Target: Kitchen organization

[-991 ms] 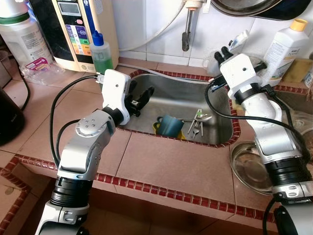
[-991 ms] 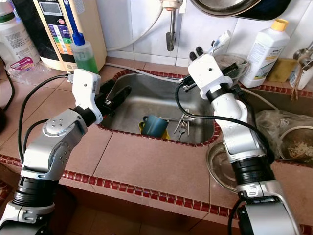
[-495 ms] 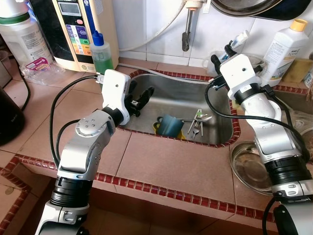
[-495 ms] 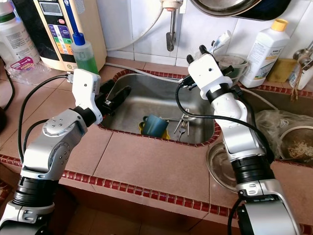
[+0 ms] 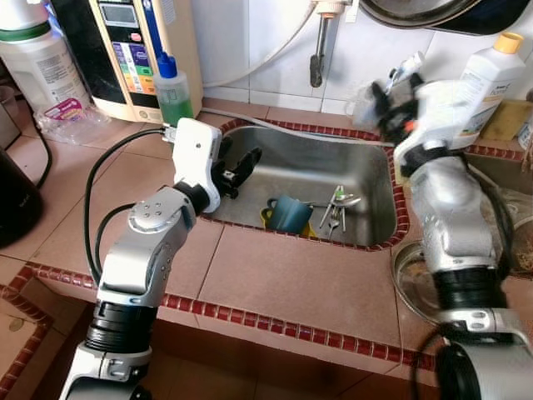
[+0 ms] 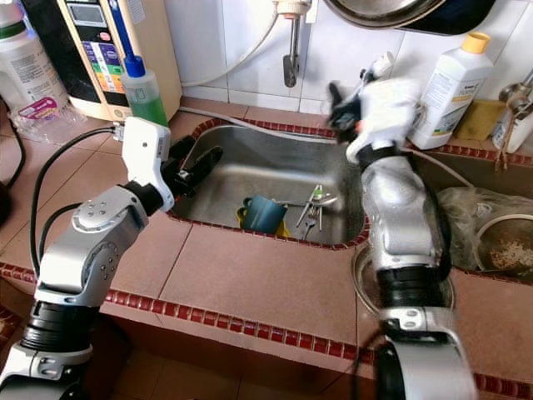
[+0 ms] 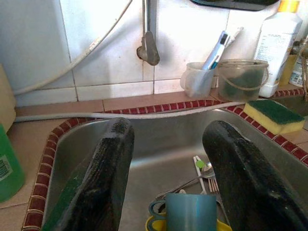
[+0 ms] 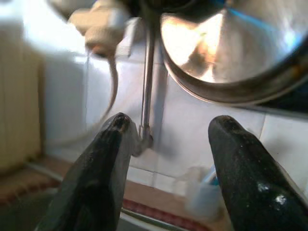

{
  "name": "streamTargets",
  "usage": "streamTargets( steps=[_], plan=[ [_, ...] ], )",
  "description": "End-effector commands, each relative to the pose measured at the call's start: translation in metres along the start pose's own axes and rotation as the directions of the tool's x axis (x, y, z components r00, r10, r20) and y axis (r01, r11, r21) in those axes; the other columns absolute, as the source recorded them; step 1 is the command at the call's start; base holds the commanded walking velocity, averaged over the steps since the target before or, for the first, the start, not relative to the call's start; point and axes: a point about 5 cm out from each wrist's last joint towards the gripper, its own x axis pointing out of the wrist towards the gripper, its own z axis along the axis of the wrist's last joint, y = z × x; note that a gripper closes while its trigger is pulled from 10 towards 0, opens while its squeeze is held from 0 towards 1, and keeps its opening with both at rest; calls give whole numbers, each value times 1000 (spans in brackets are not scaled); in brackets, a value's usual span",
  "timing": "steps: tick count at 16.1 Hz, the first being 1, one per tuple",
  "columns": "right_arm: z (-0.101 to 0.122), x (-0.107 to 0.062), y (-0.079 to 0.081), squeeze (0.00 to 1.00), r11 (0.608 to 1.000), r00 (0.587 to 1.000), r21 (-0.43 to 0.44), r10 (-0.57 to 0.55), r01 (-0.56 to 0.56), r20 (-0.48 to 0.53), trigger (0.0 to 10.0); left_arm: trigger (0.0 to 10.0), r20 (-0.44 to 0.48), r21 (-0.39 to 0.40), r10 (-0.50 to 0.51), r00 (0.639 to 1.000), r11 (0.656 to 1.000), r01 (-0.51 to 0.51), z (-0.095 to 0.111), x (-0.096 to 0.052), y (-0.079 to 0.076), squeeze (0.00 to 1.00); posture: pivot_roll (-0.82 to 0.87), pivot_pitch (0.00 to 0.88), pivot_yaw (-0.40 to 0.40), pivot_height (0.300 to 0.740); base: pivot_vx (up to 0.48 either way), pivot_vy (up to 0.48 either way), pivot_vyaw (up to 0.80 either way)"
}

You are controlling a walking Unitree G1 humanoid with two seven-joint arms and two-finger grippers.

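Note:
A blue cup (image 5: 290, 212) lies on its side in the steel sink (image 5: 371, 179), resting on a yellow item (image 5: 266, 219). Beside it is a bunch of cutlery (image 5: 337, 207). My left gripper (image 5: 241, 167) hangs open over the sink's left rim with nothing between its fingers; in the left wrist view the blue cup (image 7: 190, 216) sits below its black fingers (image 7: 108, 173). My right gripper (image 5: 390, 90) is blurred, raised above the sink's back right corner. In the right wrist view it is open (image 8: 166, 144) and empty, facing the tiled wall and the tap pipe (image 8: 146, 96).
A tap (image 5: 318, 58) hangs over the sink's back. Behind it stand a clear cup with a toothbrush (image 7: 197, 79), a round tub (image 7: 242, 79) and a sponge (image 7: 273, 114). A green bottle (image 5: 173, 87) stands back left, a white bottle (image 5: 485, 75) back right, a metal bowl (image 5: 414, 287) front right.
My right arm has swung its wrist up and to the right and now shows blurred. The left arm and the things in the sink have not moved.

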Motion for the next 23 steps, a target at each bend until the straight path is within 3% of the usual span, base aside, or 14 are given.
streamTargets(
  steps=[1, 3, 5, 8, 10, 11, 13, 14, 15, 16, 17, 18, 21, 23],
  plan=[
    [17, 5, -3, 1000, 989, 998, 148, -21, 13, 57, 10000, 10000, -6, -1, -6, 1000, 1000, 6, 1, 1, 0, 0, -132, 66, 16, 736, 0, 0, 0],
    [25, 6, -4, 1000, 916, 995, 401, -49, 9, 90, 10000, 10000, -7, -1, -7, 1000, 1000, 7, 1, 1, 0, 0, -136, 67, 20, 736, 0, 0, 0],
    [30, 5, -4, 1000, 819, 993, 574, -51, -20, 108, 10000, 10000, -7, -2, -10, 1000, 1000, 10, 0, 1, -1, 0, -137, 64, 20, 736, 0, 0, 0],
    [31, 4, -1, 1000, 785, 995, 618, -32, -37, 99, 10000, 10000, -7, -2, -8, 1000, 1000, 8, 0, 1, -1, 0, -133, 65, 20, 736, 0, 0, 0],
    [32, 4, 0, 1000, 783, 995, 621, -26, -41, 98, 10000, 10000, -8, -2, -8, 1000, 1000, 8, 0, 0, 0, 0, -132, 66, 19, 736, 0, 0, 0],
    [32, 4, 1, 1000, 823, 997, 567, -5, -43, 83, 10000, 10000, -8, -2, -7, 1000, 1000, 7, 0, 0, 0, 0, -133, 66, 20, 736, 0, 0, 0],
    [31, 4, 3, 1000, 861, 998, 507, 10, -44, 69, 10000, 10000, -8, -2, -7, 1000, 1000, 7, 0, 0, 0, 0, -133, 66, 20, 736, 0, 0, 0],
    [28, 5, 5, 1000, 971, 999, 239, 23, -30, 34, 10000, 10000, -8, -2, -8, 1000, 1000, 8, 0, 1, -1, 0, -135, 64, 21, 736, 0, 0, 0],
    [26, 4, 7, 0, 999, 999, 37, 31, -32, 16, 10000, 10000, -8, -2, -9, 1000, 1000, 9, 0, 1, -1, 0, -134, 65, 20, 736, 0, 0, 0],
    [26, 4, 7, 0, 999, 999, 37, 31, -32, 16, 10000, 10000, -8, -2, -9, 1000, 1000, 9, 0, 1, -1, 0, -134, 65, 20, 736, 0, 0, 0],
    [23, 4, 9, 0, 983, 999, -180, 45, -44, 4, 10000, 10000, -7, -3, -10, 1000, 1000, 10, 1, 1, -1, 0, -134, 65, 20, 736, 0, 0, 0],
    [12, 1, 13, 0, 781, 994, -616, 100, -108, -47, 10000, 10000, -6, -3, -9, 1000, 1000, 9, 1, 1, -1, 0, -132, 65, 18, 736, 0, 0, 0],
    [9, -2, 10, 0, 705, 992, -699, 107, -120, -62, 10000, 10000, -7, -4, -6, 1000, 1000, 6, 1, 1, -1, 0, -134, 66, 19, 736, 0, 0, 0],
    [9, -3, 8, 0, 708, 993, -697, 102, -112, -57, 10000, 10000, -7, -5, -7, 1000, 1000, 7, 1, 1, -1, 0, -134, 67, 19, 736, 0, 0, 0]
  ],
)
